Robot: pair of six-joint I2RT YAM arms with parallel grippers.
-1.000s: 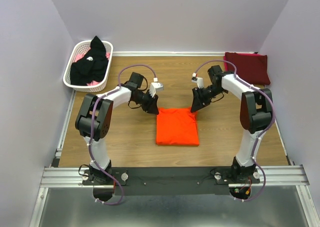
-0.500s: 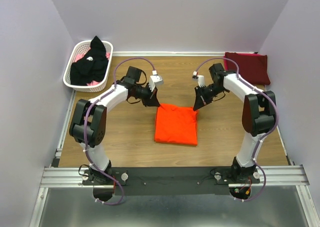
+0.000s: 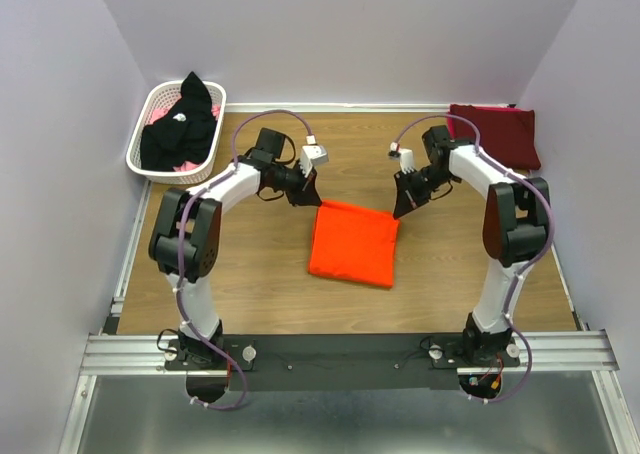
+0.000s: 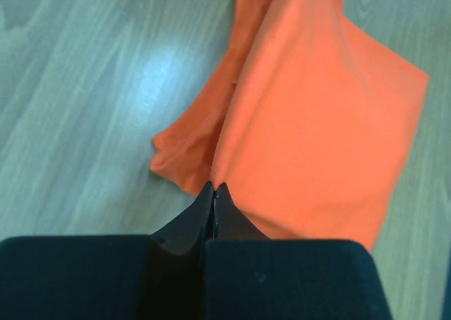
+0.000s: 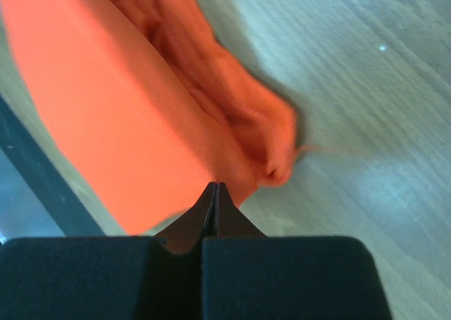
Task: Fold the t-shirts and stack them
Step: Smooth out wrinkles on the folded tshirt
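Observation:
The folded bright orange t-shirt (image 3: 352,244) lies mid-table, its far edge lifted. My left gripper (image 3: 314,200) is shut on its far left corner; in the left wrist view the jaws (image 4: 214,187) pinch the orange cloth (image 4: 317,122). My right gripper (image 3: 401,210) is shut on the far right corner, with the cloth (image 5: 120,108) hanging from its tips (image 5: 215,186) above the wood. The folded dark maroon t-shirt (image 3: 494,134) lies at the far right corner. The black t-shirt (image 3: 182,124) is heaped in the basket.
A white slotted basket (image 3: 143,144) stands at the far left corner, with some pink cloth under the black shirt. Purple walls close in the wooden table (image 3: 260,264) on three sides. A metal rail (image 3: 330,349) runs along the near edge.
Both grippers have moved toward the far edge with the orange shirt's far corners. The shirt has slid away from the near edge and now lies skewed.

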